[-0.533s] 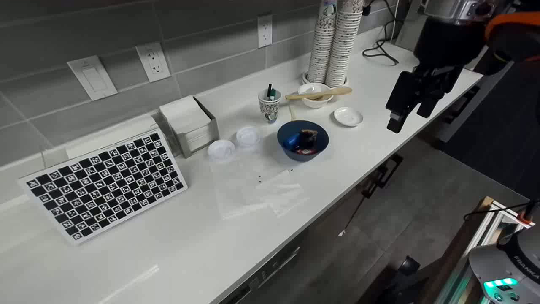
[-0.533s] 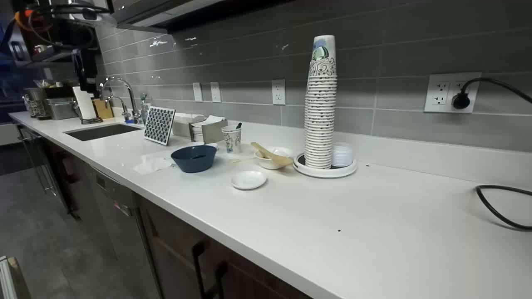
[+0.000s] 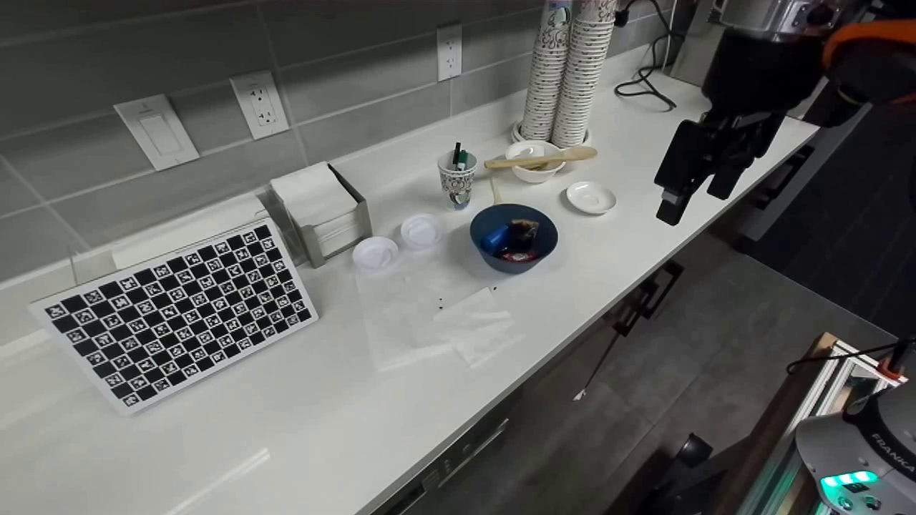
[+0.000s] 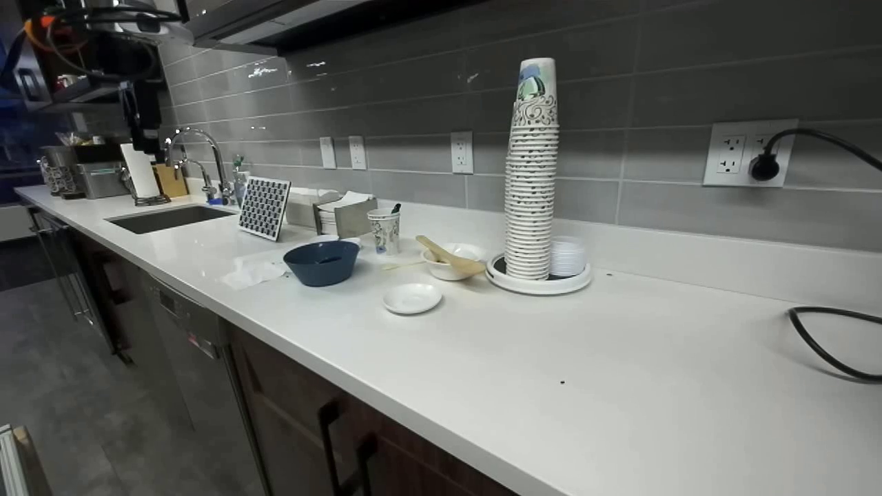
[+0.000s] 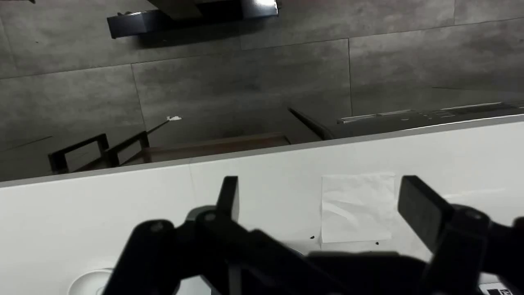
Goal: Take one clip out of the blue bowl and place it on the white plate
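One hand (image 5: 323, 200) hung in the air, jaws wide apart, nothing held, blue bowl (image 4: 322, 273) sat on the table (image 4: 641, 344), items (image 3: 524, 232) inside, white plate (image 4: 412, 299) lay near it.

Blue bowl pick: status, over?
Gripper open, apart from blue bowl. Clip not identifiable inside; none on white plate. Possible obstacle: wooden spoon across white bowl.

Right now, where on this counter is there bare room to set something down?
Two patches: between the checkered board and the front edge of the counter, and from the white plate to the looped black cable, bar dark specks. It's crowded around the blue bowl: pale discs, white paper and a patterned cup sit close.
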You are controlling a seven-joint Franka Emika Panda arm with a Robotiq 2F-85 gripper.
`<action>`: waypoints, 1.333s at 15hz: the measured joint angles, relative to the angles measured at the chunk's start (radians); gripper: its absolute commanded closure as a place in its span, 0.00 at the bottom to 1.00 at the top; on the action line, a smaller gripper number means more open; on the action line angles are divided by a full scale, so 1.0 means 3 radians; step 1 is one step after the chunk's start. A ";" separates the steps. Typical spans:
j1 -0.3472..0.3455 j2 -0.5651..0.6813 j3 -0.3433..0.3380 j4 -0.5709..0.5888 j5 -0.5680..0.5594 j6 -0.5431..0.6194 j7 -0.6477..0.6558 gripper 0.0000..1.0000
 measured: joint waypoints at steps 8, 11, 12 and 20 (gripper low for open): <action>-0.0207 0.0511 -0.0026 -0.0098 -0.0148 0.0958 0.0195 0.00; -0.0248 0.0755 -0.0067 -0.0097 -0.0262 0.1079 0.0276 0.00; -0.0239 0.0750 -0.0070 -0.0096 -0.0262 0.1079 0.0276 0.00; -0.0227 0.0853 -0.0055 -0.0106 -0.0473 0.1528 0.0800 0.00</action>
